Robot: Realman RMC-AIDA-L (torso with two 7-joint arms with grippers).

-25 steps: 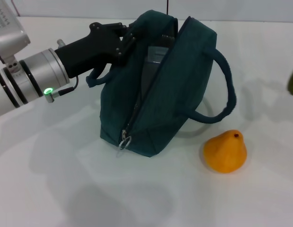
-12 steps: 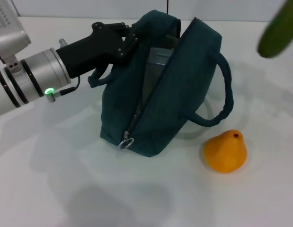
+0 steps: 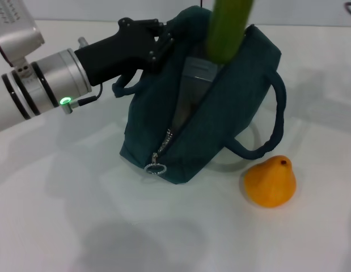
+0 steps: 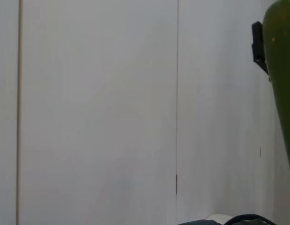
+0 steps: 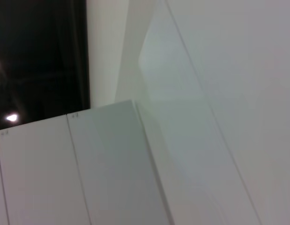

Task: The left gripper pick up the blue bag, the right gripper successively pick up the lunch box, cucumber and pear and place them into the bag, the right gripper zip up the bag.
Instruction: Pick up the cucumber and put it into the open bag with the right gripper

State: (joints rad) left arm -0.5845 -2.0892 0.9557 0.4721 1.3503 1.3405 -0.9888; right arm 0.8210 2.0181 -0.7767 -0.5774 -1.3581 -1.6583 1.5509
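The blue bag [image 3: 220,119] stands on the white table with its zipper open. My left gripper [image 3: 160,48] is shut on the bag's far left rim and holds the mouth open. The lunch box [image 3: 199,72] shows inside the opening. Hanging upright over that opening is the cucumber [image 3: 229,28], its lower end just above the lunch box. It also fills the edge of the left wrist view, cucumber [image 4: 281,93], with a black part of my right gripper [image 4: 258,47] beside it. The pear [image 3: 270,181] rests on the table right of the bag.
The zipper's metal ring pull [image 3: 156,168] hangs at the bag's near end. One loop handle [image 3: 275,116] sticks out toward the pear. White table [image 3: 79,215] lies bare in front and to the left. The right wrist view shows only walls.
The cucumber has moved from the upper right edge to directly above the bag's opening. My left gripper and the bag's top have shifted slightly right and up.
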